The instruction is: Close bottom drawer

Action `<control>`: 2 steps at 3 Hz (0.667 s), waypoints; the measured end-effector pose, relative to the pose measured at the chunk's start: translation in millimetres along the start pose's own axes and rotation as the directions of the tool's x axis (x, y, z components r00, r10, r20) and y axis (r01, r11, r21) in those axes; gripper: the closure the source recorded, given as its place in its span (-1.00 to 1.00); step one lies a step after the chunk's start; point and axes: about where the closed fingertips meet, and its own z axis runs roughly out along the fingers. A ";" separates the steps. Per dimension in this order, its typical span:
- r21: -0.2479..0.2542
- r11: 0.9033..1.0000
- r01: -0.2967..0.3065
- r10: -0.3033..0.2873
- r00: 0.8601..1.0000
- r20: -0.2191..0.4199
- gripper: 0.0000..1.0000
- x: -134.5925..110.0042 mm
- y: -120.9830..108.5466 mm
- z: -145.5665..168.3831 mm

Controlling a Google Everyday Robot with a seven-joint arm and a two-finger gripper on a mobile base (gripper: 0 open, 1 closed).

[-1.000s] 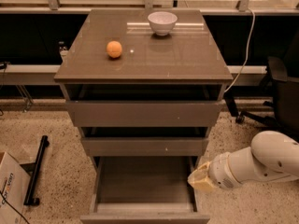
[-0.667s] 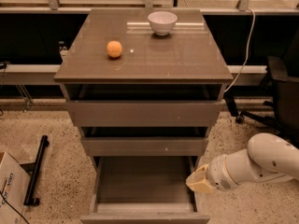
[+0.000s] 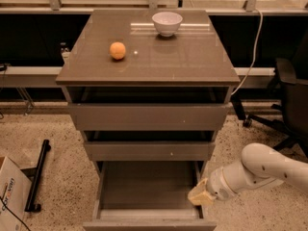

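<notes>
The bottom drawer (image 3: 149, 223) is pulled far out of the taupe cabinet, its grey tray showing empty; its plain front lies at the lower edge of the view. My gripper (image 3: 200, 195) reaches in from the right on a white arm and sits at the drawer's right side wall, near the front right corner. The two drawers above are each pulled out a little: the top drawer (image 3: 149, 117) and the middle drawer (image 3: 149, 150) with a white speck.
An orange (image 3: 117, 50) and a white bowl (image 3: 167, 23) sit on the cabinet top (image 3: 192, 61). A black office chair (image 3: 288, 95) stands at the right. A cardboard box (image 3: 9, 196) and a black bar (image 3: 37, 174) lie on the speckled floor at left.
My gripper and arm have shifted slightly to the left and down, closer to the bottom drawer's right wall. The drawers have not moved.
</notes>
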 end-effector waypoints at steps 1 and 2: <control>-0.051 0.998 -0.040 0.038 0.998 -0.046 1.00 19.7 -10.7 22.8; -0.054 0.998 -0.043 0.040 0.998 -0.052 1.00 21.2 -9.0 27.6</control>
